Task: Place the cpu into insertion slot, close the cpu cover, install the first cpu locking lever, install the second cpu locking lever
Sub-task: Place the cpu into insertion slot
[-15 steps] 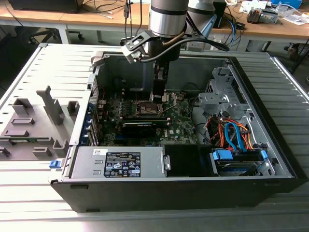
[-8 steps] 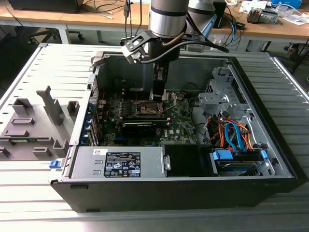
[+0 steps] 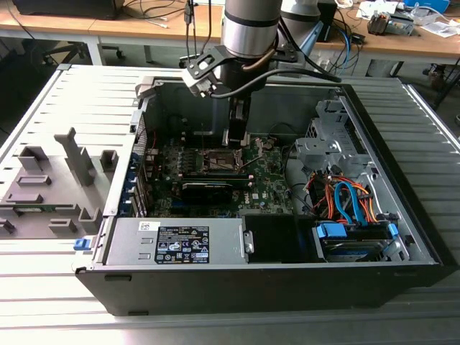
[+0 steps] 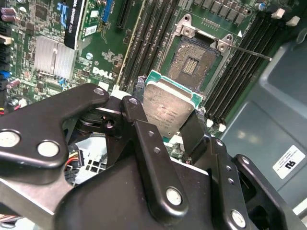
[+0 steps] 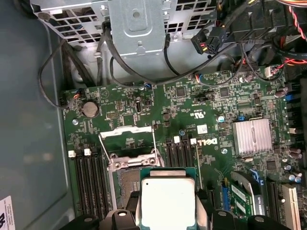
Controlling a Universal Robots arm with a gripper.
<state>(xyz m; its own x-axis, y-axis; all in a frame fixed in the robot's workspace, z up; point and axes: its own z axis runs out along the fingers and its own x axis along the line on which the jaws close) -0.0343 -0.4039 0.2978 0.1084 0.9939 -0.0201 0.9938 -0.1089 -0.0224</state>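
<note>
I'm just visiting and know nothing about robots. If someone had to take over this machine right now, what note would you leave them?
Gripper: shut on the cpu, holding it in the air close to the insertion slot, not in it.
Cpu cover: flipped open; the slot is bare.
Done: the cpu is in the grip, at the slot.
Left: cpu not seated, cover not closed, neither locking lever installed; one lever rod sticks out free beside the slot.

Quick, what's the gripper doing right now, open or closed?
The gripper is shut on the cpu, which is not yet in the insertion slot.
</note>
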